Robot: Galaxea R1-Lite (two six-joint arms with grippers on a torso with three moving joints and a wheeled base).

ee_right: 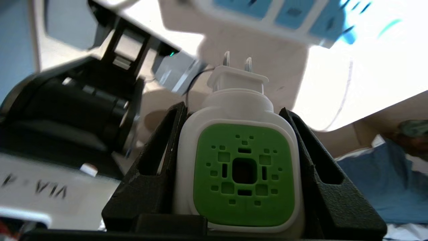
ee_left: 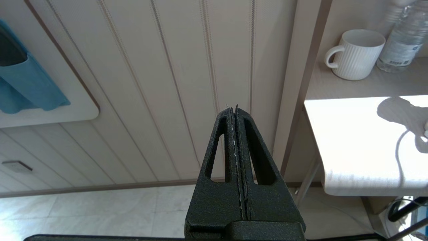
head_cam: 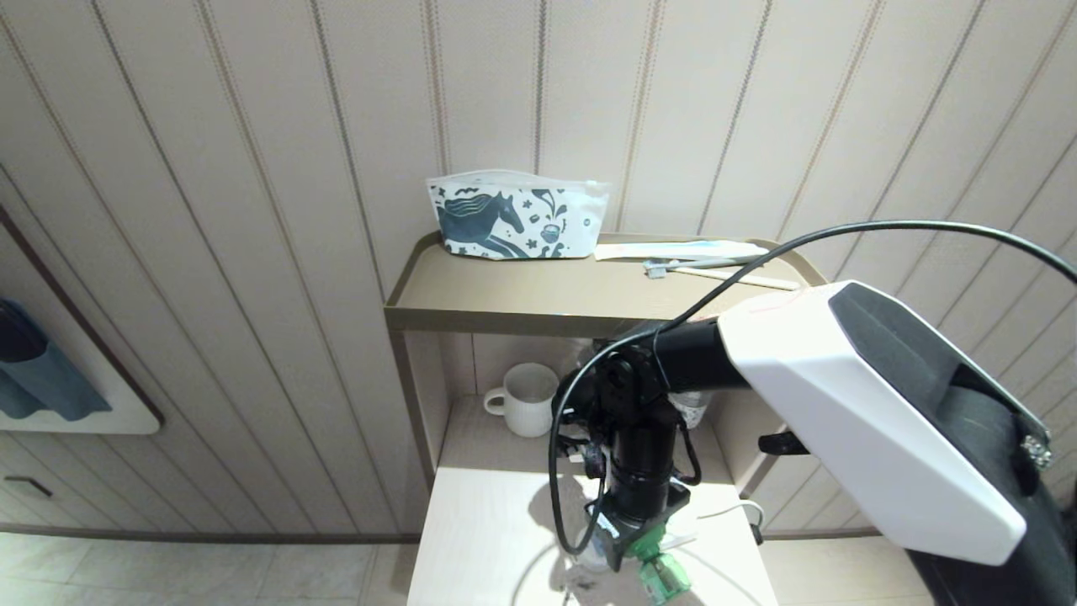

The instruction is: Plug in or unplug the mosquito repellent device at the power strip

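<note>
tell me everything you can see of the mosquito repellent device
The mosquito repellent device has a glossy white plastic head with a square green perforated face and a central hole. Two bare metal prongs stick out of a white plug block at its far end, in no socket, short of the power strip. The right gripper clamps it, one black finger on each side. In the head view its green bottle shows below the gripper, above the table.

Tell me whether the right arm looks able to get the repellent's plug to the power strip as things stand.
Probably yes. The right pincer clamps the mosquito repellent device with its prongs bare and aimed toward the power strip; nothing shows between them.
</note>
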